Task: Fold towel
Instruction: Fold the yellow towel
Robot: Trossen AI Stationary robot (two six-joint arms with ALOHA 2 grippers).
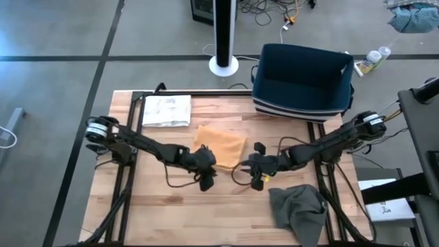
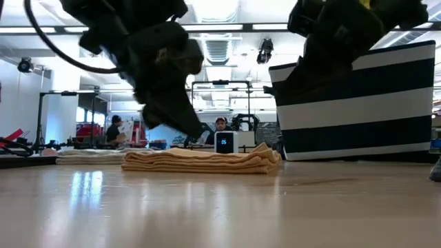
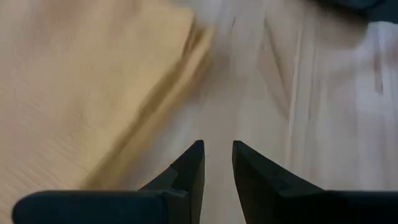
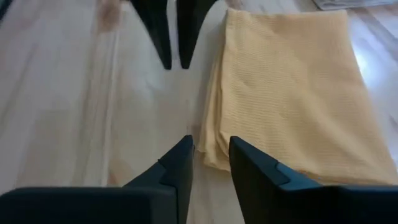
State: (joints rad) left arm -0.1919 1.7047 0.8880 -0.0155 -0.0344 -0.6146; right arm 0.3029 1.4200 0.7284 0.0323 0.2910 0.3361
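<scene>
Towel point(image 1: 219, 143) lies folded mid-frame; I've both grippers, left point(image 1: 204, 180) and right point(image 1: 256, 180), slightly parted, empty, clear below it

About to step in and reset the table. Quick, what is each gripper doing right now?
Left gripper: fingers slightly apart, holding nothing, beside the folded yellow towel.
Right gripper: fingers slightly apart, holding nothing, at the towel's edge.

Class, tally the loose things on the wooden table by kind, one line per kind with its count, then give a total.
Cloths: 3 (folded yellow towel, crumpled grey cloth, folded white cloth)
Striped bins: 1 (navy bin)
Total: 4
</scene>
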